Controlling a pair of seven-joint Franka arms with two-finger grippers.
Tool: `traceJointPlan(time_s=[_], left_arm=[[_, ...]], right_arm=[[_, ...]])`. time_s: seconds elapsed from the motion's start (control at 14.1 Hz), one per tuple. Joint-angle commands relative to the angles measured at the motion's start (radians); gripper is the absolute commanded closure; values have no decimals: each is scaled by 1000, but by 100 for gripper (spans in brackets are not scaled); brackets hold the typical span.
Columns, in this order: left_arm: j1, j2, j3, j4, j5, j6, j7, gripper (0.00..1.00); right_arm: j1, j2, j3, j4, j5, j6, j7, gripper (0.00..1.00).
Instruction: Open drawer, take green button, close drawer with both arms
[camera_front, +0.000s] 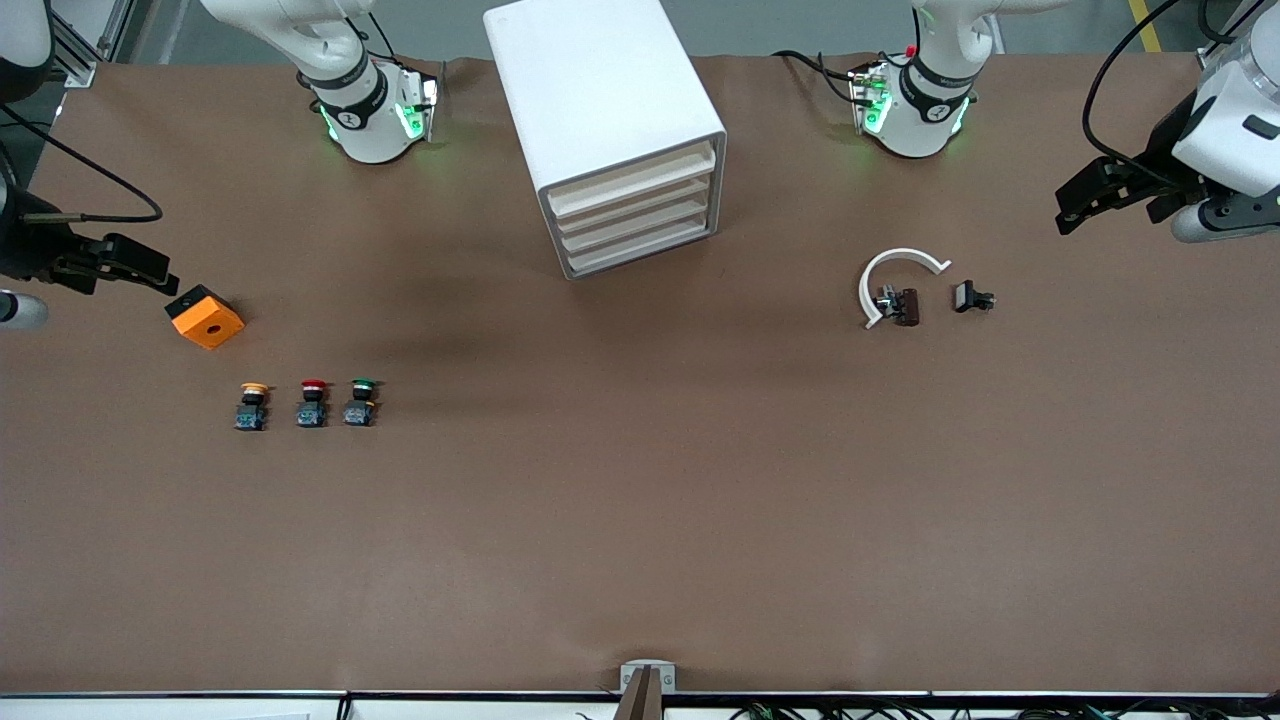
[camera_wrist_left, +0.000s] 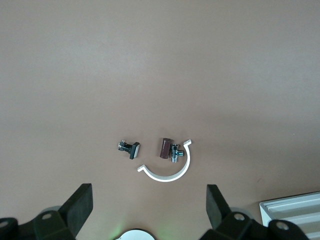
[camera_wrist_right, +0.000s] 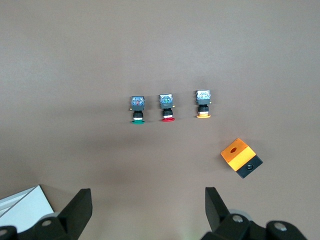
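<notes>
The white cabinet (camera_front: 600, 90) stands at the robots' edge of the table, mid-table. Its four stacked drawers (camera_front: 640, 215) are all shut. The green-capped button (camera_front: 361, 402) stands on the table toward the right arm's end, at the end of a row with a red-capped (camera_front: 312, 403) and a yellow-capped button (camera_front: 253, 405). It also shows in the right wrist view (camera_wrist_right: 137, 109). My right gripper (camera_front: 150, 270) (camera_wrist_right: 148, 210) is open and empty, up in the air by an orange box. My left gripper (camera_front: 1108, 218) (camera_wrist_left: 149, 207) is open and empty at the left arm's end.
An orange box (camera_front: 205, 317) with a black base lies near the right gripper. A white C-shaped clamp (camera_front: 895, 285), a brown part (camera_front: 905, 305) and a small black part (camera_front: 972, 297) lie toward the left arm's end. A cabinet corner (camera_wrist_left: 295, 215) shows in the left wrist view.
</notes>
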Motion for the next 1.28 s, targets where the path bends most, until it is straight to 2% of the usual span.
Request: traceJointPlan(time_s=[0.0, 0.36, 0.64, 0.99, 1.21], left_arm=[[-4, -20, 11, -15, -15, -9, 16, 0], [4, -16, 13, -15, -13, -9, 16, 0], [5, -23, 15, -7, -11, -29, 17, 0], [7, -5, 13, 12, -10, -27, 60, 0], [7, 33, 15, 68, -10, -27, 71, 0]], right_arm=[[-1, 13, 11, 30, -14, -4, 8, 0], [-35, 16, 21, 59, -5, -18, -1, 0], [-154, 16, 127, 60, 0, -16, -4, 0], [-137, 18, 127, 60, -5, -9, -4, 0], [-136, 18, 129, 60, -2, -9, -4, 0]])
